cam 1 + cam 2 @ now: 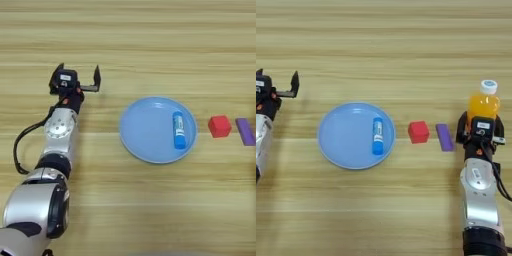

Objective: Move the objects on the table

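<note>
Blue cylindrical glue stick (178, 131) on round plate (145, 135).

Bare table (386, 50) lies beyond the plate (336, 137) (red cube (418, 132) and purple block (444, 137) crowd its right).

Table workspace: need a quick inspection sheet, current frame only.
Surface: wooden table, light-brown planks.
Job's things: blue glue stick lies in the blue plate, right half. Red cube on the table right of the plate; purple block flat just right of the cube, apart from it. Orange-drink bottle upright, white cap on, far right.
Clutter: nothing seen.
Grippers: left gripper left of the plate, fingers open, holding nothing. Right gripper at the bottle's base, shut on it.
Cables: black cable loops beside the left arm; another runs down the right forearm.
Surroundings: nothing seen beyond the table.
</note>
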